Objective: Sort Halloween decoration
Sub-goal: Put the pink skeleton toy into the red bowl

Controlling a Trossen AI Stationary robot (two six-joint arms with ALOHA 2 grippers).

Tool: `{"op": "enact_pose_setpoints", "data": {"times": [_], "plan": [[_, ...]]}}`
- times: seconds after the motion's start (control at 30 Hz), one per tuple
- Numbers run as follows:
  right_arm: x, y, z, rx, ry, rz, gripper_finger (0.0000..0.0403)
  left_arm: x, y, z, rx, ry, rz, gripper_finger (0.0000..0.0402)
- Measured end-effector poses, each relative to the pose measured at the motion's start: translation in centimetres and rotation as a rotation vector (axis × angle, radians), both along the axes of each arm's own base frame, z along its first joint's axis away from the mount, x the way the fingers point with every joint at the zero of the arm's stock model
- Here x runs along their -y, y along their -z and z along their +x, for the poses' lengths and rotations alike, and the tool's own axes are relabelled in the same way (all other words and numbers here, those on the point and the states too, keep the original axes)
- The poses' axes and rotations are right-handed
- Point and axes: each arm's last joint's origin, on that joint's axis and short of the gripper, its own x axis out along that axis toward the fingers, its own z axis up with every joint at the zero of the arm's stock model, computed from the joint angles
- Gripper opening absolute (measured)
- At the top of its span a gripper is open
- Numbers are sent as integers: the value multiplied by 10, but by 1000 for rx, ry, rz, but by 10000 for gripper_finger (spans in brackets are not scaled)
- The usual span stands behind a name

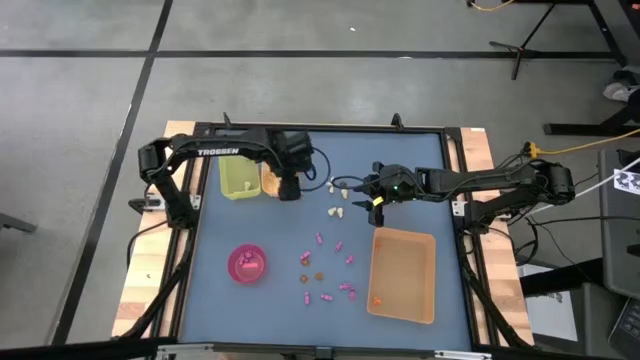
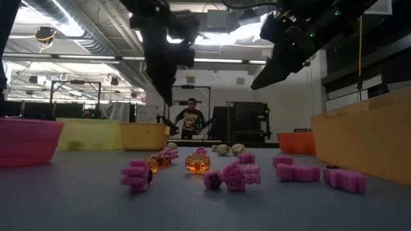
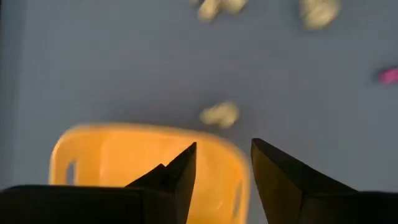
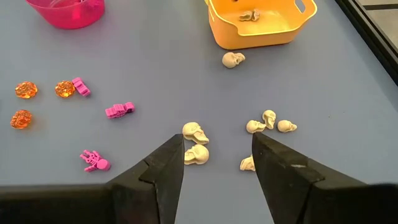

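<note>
The decoration lies loose on the blue table: cream skulls point(image 4: 194, 132), pink trinkets point(image 4: 119, 111) and orange pumpkins point(image 4: 26, 89). My left gripper point(image 3: 222, 144) is open and holds nothing. It hovers over the rim of the small orange tray point(image 3: 124, 162), with one cream skull point(image 3: 219, 114) on the table just beyond. My right gripper point(image 4: 217, 135) is open above the skull cluster point(image 1: 338, 198), its fingers standing on either side of two skulls without touching them. One skull point(image 4: 249, 15) lies inside the orange tray point(image 4: 261, 28).
A green tray point(image 1: 238, 178) stands beside the orange one at the far left. A pink bowl point(image 1: 247, 264) with pink pieces sits near left. A large tan tray point(image 1: 403, 275) takes up the near right. More pink trinkets point(image 1: 325, 270) are scattered at the near centre.
</note>
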Motion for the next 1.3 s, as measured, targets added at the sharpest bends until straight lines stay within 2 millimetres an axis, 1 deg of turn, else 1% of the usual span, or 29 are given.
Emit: {"op": "enact_pose_setpoints", "data": {"times": [0.23, 0.37, 0.57, 0.7, 0.83, 1.03, 1.3], "plan": [[0, 0, 0, 0, 0, 0, 186, 38, -6, 25, 166, 146, 0, 136], [0, 0, 0, 0, 0, 0, 186, 61, -8, 33, 221, 292, -1, 135], [0, 0, 0, 0, 0, 0, 186, 92, -11, 43, 294, 480, 57, 135], [0, 0, 0, 0, 0, 0, 186, 109, -1, 44, 334, 596, 100, 135], [0, 0, 0, 0, 0, 0, 186, 121, 16, 42, 366, 678, 134, 135], [0, 0, 0, 0, 1, 0, 186, 131, 45, 31, 352, 682, 109, 135], [0, 0, 0, 0, 0, 0, 186, 148, 60, 21, 313, 466, -50, 135]]}}
